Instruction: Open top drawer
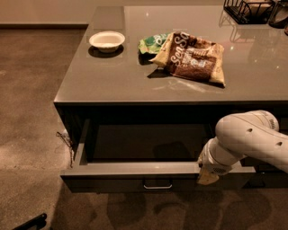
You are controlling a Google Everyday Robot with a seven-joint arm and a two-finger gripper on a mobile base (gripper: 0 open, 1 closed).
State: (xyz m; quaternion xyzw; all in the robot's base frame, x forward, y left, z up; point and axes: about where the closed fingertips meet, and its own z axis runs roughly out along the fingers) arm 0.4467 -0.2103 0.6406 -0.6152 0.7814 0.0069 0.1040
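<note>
top drawer open frontward, hand at rim

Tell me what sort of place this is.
Probably a kitchen or office break area: a grey counter holding a white bowl and snack bags, a wire rack at the back, and the top drawer standing open beneath. The claw sits at the drawer's front edge.
</note>
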